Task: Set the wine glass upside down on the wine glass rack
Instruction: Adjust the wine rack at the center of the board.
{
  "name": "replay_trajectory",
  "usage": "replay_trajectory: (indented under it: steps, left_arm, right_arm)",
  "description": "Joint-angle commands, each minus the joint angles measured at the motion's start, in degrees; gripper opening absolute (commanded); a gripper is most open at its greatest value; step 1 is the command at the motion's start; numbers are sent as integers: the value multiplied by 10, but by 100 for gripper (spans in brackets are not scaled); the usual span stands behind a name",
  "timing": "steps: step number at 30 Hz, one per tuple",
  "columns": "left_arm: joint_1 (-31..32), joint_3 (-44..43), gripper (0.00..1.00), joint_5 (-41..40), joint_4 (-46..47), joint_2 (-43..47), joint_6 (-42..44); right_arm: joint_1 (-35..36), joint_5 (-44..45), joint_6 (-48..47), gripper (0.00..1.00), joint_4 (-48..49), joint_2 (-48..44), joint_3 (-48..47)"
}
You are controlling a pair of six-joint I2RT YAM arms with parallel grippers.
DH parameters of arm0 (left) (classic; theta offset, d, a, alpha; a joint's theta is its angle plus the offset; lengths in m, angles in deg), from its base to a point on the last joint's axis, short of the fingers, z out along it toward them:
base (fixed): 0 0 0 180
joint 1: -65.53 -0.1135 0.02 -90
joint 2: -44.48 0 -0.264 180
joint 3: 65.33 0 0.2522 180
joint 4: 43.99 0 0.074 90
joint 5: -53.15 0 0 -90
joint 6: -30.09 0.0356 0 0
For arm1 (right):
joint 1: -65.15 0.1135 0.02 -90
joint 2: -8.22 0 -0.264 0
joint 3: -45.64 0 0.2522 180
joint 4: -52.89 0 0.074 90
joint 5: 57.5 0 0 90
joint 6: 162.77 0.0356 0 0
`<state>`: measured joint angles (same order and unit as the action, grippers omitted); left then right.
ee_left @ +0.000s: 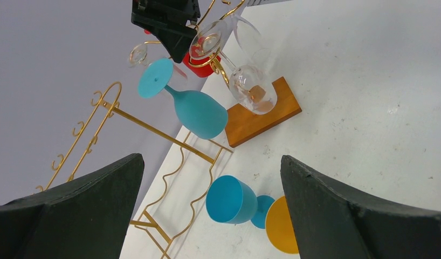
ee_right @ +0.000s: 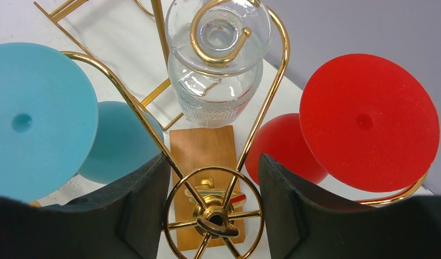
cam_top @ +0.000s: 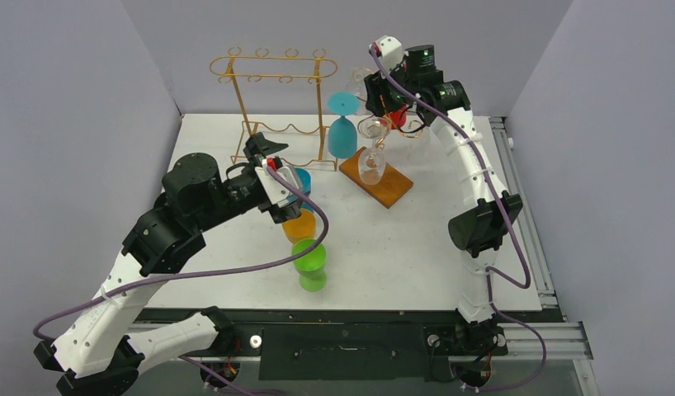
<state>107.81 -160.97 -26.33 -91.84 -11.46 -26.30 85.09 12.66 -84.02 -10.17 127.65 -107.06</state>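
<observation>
One clear wine glass (ee_right: 215, 94) hangs inverted on the wine glass rack (ee_right: 214, 222); likely light, slick and brittle, it suits a gentle stem grip. Left gripper (ee_left: 212, 159): jaws apart, empty. Right gripper: holding the wine glass rack.

A white worktop (cam_top: 400, 256) carries three coloured plastic goblets close together in a line left of centre: green goblet (cam_top: 309, 262) nearest the front edge, orange goblet (cam_top: 299, 224) behind it, blue goblet (cam_top: 302, 179) furthest back. A tall gold wire frame (cam_top: 272, 68) stands near the back-left corner.
</observation>
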Motion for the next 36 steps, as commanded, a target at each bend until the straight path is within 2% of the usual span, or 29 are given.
replay_trajectory:
  steps: [1,6,10,20,24,31,36]
  left_arm:
    - [-2,1,96,7,19,11,-8]
    - [-2,0,96,8,18,12,-8]
    - [-2,-1,96,10,19,14,-8]
    - [-2,-3,96,13,16,15,-9]
    - [-2,0,96,11,15,15,-9]
    - [-2,1,96,11,8,13,-11]
    - [-2,4,96,10,5,13,-16]
  right_arm:
    - [-8,43,20,44,13,-27,21]
    - [-10,75,35,39,16,-40,33]
    - [-11,110,60,30,16,-48,43]
    - [-11,196,150,27,21,-62,66]
    - [-7,223,180,31,38,-72,95]
    - [-4,210,195,54,44,-80,98]
    - [-5,175,196,64,35,-83,76]
